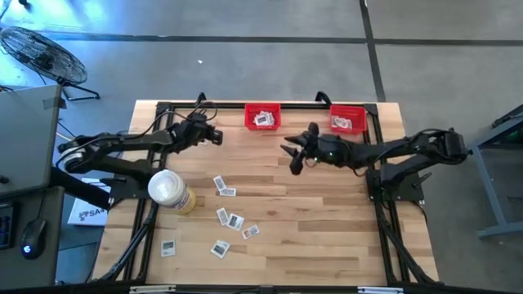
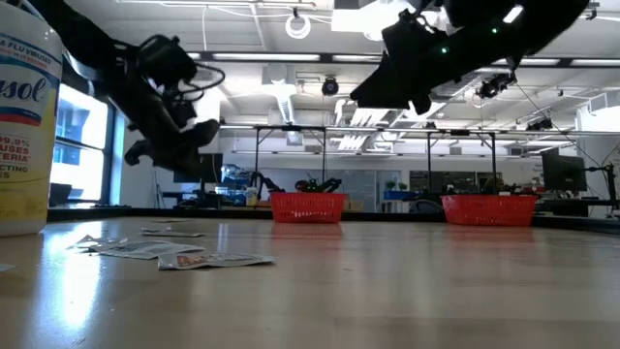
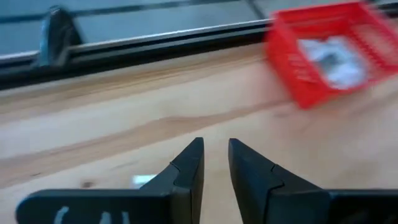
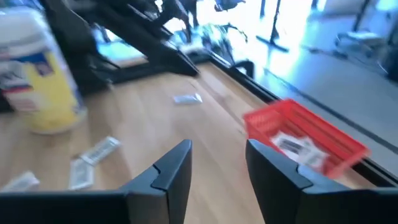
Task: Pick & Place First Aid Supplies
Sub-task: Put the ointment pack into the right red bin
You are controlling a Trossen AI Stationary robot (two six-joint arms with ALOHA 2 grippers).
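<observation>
Several small white packets with dark print [image 1: 229,214] lie flat on the wooden table's near left; they also show in the low view [image 2: 174,254]. More packets lie in two red bins at the far edge, the left bin [image 1: 262,117] and the right bin [image 1: 348,119]. My left gripper [image 1: 216,135] hovers left of the left bin [image 3: 329,53], its fingers [image 3: 216,163] a narrow gap apart and empty; a white packet edge [image 3: 144,180] shows beneath them. My right gripper [image 1: 292,155] is open and empty [image 4: 217,168], above the table between the bins.
A large white cylinder with a yellowish base [image 1: 170,190] stands at the table's left, beside the loose packets. One packet [image 4: 186,98] lies apart, near the left arm. Black frame rails run along the table's far edge and sides. Bare wood lies at the middle and right.
</observation>
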